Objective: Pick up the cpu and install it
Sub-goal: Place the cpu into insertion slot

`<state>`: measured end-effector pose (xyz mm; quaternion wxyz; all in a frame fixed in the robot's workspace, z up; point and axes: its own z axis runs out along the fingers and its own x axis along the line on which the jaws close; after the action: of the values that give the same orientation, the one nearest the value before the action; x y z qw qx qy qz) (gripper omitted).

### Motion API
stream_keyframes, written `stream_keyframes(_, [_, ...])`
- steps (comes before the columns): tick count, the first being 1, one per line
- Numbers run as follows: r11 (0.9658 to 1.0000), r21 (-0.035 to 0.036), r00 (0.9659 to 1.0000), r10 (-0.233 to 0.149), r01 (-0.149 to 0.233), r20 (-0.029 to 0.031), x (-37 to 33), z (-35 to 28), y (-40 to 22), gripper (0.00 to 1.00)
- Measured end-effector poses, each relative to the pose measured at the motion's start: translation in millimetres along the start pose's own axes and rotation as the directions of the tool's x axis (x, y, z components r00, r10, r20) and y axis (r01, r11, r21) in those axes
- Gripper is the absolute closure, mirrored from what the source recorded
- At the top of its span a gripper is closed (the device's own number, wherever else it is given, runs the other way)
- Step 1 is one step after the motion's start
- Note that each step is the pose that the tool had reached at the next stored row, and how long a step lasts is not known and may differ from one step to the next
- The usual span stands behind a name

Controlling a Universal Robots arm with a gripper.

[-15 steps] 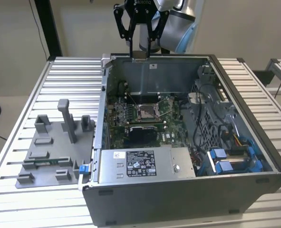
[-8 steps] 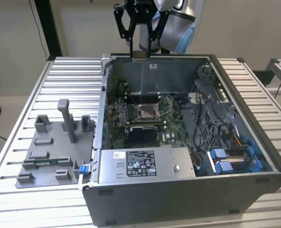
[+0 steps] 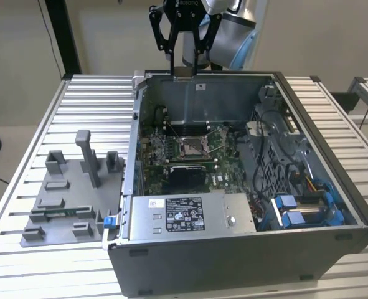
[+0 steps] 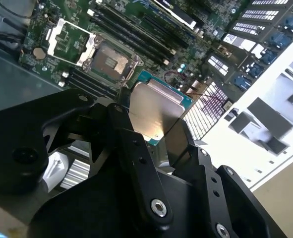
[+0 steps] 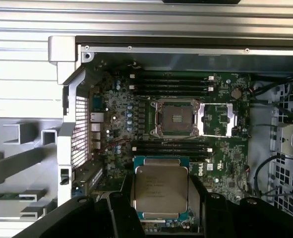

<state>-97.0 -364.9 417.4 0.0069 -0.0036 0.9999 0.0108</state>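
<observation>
While the gripper (image 3: 184, 70) pinches the cpu (image 5: 161, 191) by two opposite edges, high above the case (image 3: 333, 205), the open socket (image 5: 176, 118) lies well below. I think the cpu should be level and square to the socket, so no pin bends.

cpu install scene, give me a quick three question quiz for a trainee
1. True or false: the gripper is shut on the cpu.
2. Fill in: the socket is open and its middle is ____.
3. Where is the cpu? A) seated in the socket B) held over the open computer case C) resting on the case's rim

Key: 1 true; 2 empty; 3 B
</observation>
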Motion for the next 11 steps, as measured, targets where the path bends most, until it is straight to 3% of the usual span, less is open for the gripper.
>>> stream_keyframes(11, [0.9992, 0.0011, 0.9992, 0.039, -0.039, 0.0009, 0.1, 0.0, 0.0, 1.00])
